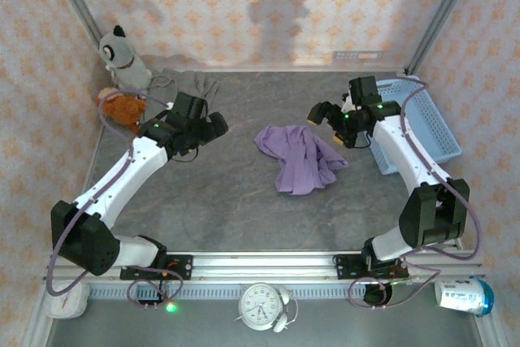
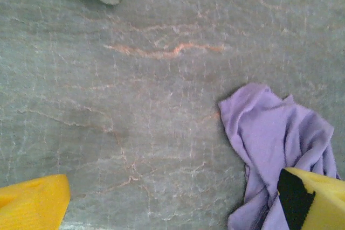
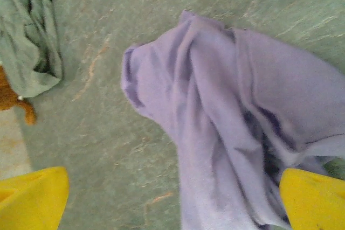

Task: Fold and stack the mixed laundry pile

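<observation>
Overhead, the purple garment (image 1: 301,158) lies crumpled mid-frame on the counter (image 1: 227,201), and the grey-brown garment (image 1: 183,84) sits well apart at upper left, near the plush toys (image 1: 122,58). The right wrist view adds close detail: purple folds across its right half, the grey-brown piece bunched in its upper left corner. The left arm reaches in from the lower left, its left end effector (image 1: 213,125) spread wide and empty. The right arm is bent beside the blue basket (image 1: 422,123), with the right end effector (image 1: 327,123) released, pads (image 3: 32,200) wide over the purple cloth.
</observation>
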Robot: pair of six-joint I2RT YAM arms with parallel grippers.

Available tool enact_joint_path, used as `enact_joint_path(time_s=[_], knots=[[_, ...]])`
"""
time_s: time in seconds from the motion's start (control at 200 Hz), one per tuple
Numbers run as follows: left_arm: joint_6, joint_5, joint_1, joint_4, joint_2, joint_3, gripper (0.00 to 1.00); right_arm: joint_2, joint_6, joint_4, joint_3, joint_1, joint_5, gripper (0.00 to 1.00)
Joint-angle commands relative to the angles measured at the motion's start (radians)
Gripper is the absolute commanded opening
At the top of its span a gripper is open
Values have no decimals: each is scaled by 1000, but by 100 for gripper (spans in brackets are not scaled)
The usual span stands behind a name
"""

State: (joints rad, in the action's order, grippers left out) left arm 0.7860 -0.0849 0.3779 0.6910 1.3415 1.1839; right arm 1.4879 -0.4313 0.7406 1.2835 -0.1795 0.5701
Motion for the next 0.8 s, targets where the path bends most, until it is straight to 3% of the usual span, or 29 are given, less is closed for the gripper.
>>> enact_joint_path(time_s=[0.0, 0.25, 0.32, 0.43, 0.465, 0.485, 0.651, 0.796], knots=[[15, 38, 58, -3, -8, -24, 100, -2, 57, 28, -47, -31, -112, 95], [65, 63, 163, -28, 40, -39, 100, 114, 17, -74, -123, -184, -239, 86], [77, 68, 175, -28, 48, -41, 100, 179, 6, -97, -105, -205, -247, 77], [80, 83, 176, -16, 49, -39, 100, 268, -6, -89, -41, -229, -241, 36], [79, 97, 176, -6, 46, -37, 100, 278, -8, -83, -21, -234, -240, 17], [77, 104, 176, 0, 41, -35, 100, 279, -9, -76, -8, -238, -238, 0], [59, 192, 171, 40, 11, -27, 100, 177, -30, 4, 122, -244, -178, 0], [69, 222, 129, 42, -12, -41, 100, 90, -42, 102, 372, -250, -20, 0]])
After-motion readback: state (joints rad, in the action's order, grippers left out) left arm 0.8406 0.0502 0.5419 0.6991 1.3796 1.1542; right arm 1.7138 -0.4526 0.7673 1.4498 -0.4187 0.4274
